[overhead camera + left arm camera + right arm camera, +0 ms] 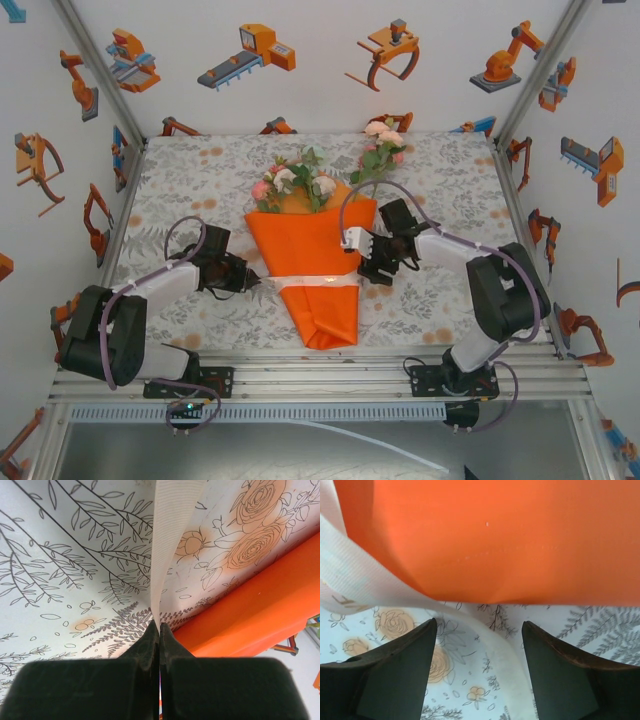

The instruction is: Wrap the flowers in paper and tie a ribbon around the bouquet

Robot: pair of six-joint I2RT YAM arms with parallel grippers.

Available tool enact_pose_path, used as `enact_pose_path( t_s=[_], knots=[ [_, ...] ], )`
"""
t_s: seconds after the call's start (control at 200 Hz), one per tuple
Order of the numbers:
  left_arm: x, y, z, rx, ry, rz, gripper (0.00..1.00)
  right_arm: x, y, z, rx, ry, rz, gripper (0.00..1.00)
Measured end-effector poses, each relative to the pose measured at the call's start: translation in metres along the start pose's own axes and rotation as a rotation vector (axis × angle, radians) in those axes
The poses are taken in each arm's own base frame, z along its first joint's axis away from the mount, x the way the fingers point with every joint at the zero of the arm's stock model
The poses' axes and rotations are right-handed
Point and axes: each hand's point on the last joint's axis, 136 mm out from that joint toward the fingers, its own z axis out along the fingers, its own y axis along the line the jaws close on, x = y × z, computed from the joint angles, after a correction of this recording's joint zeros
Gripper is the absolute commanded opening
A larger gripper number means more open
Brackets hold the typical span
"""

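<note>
**Left tool**: The jaws are pressed together on the ribbon. The strip rises flat from the tips and runs ahead of the tool. The edge of the paper lies just ahead and to the right of the tips.

**Task status:** Wrapping is judged complete. The paper forms a cone around the flowers, and this bouquet lies between the two tools, blooms pointing away from both. The ribbon crosses the narrow lower part of the cone. No knot or bow is visible, so tying is judged outstanding. One sprig of roses lies beyond the right tool, its stem running into the cone.

**Right tool**: The jaws stand wide apart and hold nothing. The ribbon passes over the bench between the fingers, and the paper lies directly ahead of the tips.

**Surface and room:** The bench carries a cloth printed with grey foliage and pale orange roses. White walls printed with orange robot figures enclose it, and metal frame posts stand at the corners.
</note>
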Motion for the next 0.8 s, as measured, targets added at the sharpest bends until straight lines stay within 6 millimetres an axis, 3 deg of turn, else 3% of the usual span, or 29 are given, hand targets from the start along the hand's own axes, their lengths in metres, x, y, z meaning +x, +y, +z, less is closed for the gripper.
enact_pose_path(
  t_s=[0.075,0.13,0.265,0.431,0.626,0.701,0.796],
  knots=[
    [0.000,0.000,0.000,0.000,0.000,0.000,0.00,-0.004,0.000,0.002,0.010,0.001,-0.039,0.53],
    [0.000,0.000,0.000,0.000,0.000,0.000,0.00,-0.006,0.001,0.004,0.012,0.002,-0.058,0.41],
    [-0.001,0.001,0.000,-0.002,-0.002,-0.002,0.00,-0.005,0.004,0.005,0.001,0.013,-0.074,0.00],
    [-0.010,0.000,-0.002,0.002,-0.015,-0.021,0.00,-0.009,0.001,-0.014,0.049,-0.022,0.017,0.00],
    [-0.032,0.008,-0.012,-0.048,-0.083,0.004,0.00,-0.010,-0.051,-0.084,0.403,-0.128,0.499,0.00],
    [-0.043,0.007,-0.020,-0.034,-0.109,-0.007,0.00,0.005,-0.061,-0.105,0.537,-0.188,0.724,0.00],
    [-0.065,0.007,-0.032,-0.013,-0.147,-0.047,0.00,0.052,-0.062,-0.120,0.689,-0.202,1.034,0.00]
  ],
)
